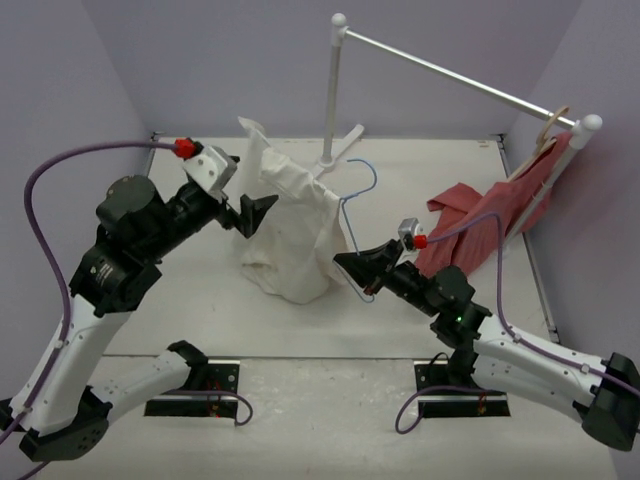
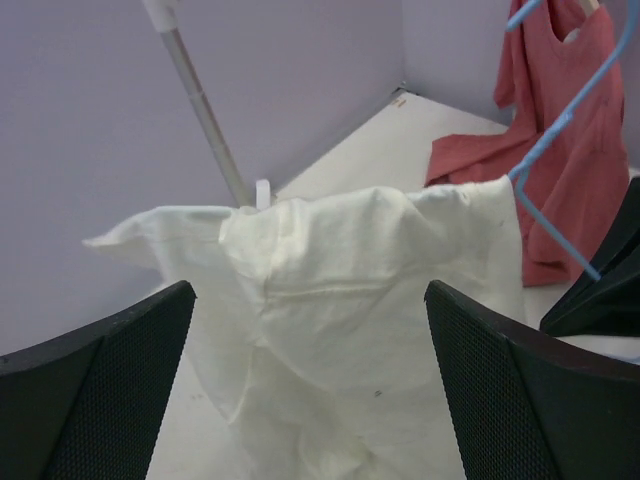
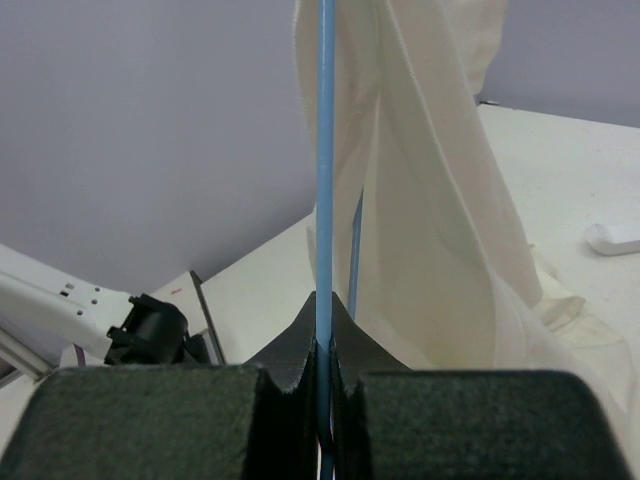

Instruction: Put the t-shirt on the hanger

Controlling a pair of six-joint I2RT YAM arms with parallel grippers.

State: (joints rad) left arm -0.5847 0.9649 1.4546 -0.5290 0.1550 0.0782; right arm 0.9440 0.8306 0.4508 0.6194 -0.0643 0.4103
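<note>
The white t-shirt [image 1: 292, 225] hangs draped over the light-blue wire hanger [image 1: 358, 190], its lower part bunched on the table. My right gripper [image 1: 358, 272] is shut on the hanger's wire [image 3: 324, 180] and holds it upright, with the shirt [image 3: 430, 200] just behind the wire. My left gripper [image 1: 250, 212] is open and empty, close to the shirt's left side; in the left wrist view the shirt [image 2: 360, 300] fills the gap between my fingers [image 2: 520, 390] without touching them. The hanger [image 2: 560, 130] pokes out at the shirt's right corner.
A white clothes rail [image 1: 450, 75] on a stand [image 1: 330, 100] spans the back right. A red garment [image 1: 485, 225] hangs from a tan wooden hanger [image 1: 553, 125] at the rail's right end and trails onto the table. Purple walls enclose the table.
</note>
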